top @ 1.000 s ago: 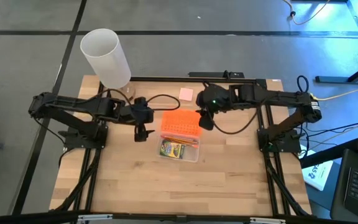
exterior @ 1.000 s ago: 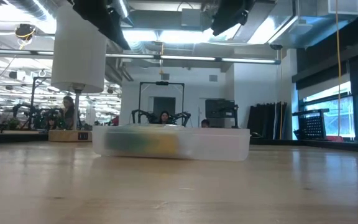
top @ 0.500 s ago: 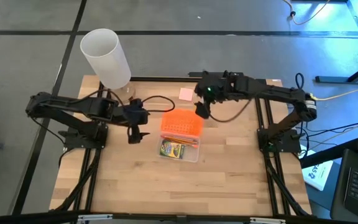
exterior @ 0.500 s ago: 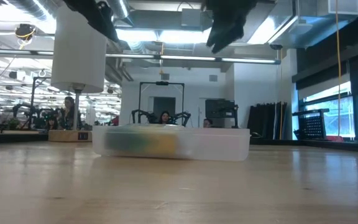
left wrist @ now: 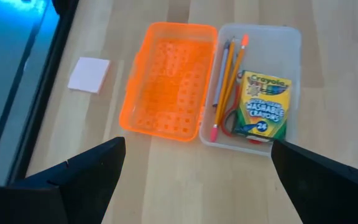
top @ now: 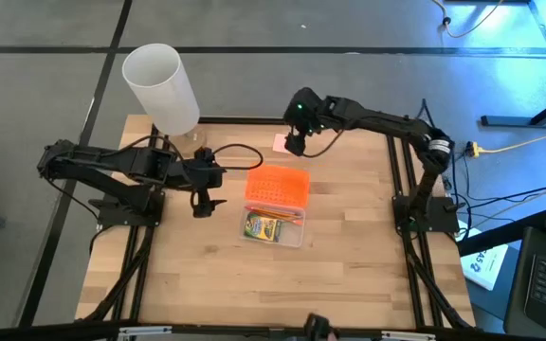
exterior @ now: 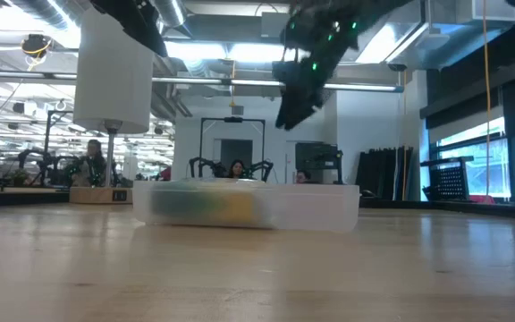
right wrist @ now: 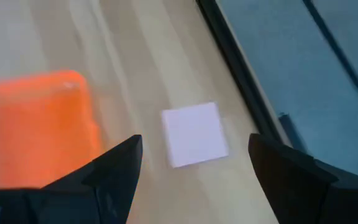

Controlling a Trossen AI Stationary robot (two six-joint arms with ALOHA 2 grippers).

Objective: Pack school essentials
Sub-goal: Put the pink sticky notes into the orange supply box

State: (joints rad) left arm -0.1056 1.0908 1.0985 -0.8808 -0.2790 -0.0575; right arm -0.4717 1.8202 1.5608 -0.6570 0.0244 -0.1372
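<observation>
- Right gripper point(top: 295, 144) had swung from the orange lid point(top: 277, 187) toward 12 o'clock, over the pink eraser point(top: 282, 143); jaws wide, empty.
- Left gripper point(top: 200, 201) stayed at the box's point(top: 275, 228) 9 o'clock, jaws wide.
- Crayon box point(left wrist: 261, 104) and pencils point(left wrist: 227, 74) lay in the box.

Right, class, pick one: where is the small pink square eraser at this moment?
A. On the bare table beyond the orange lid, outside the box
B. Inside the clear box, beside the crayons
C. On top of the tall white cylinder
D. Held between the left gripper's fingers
A: the pink eraser lies flat on the wooden table next to the open orange lid, with the open right gripper above it.
</observation>
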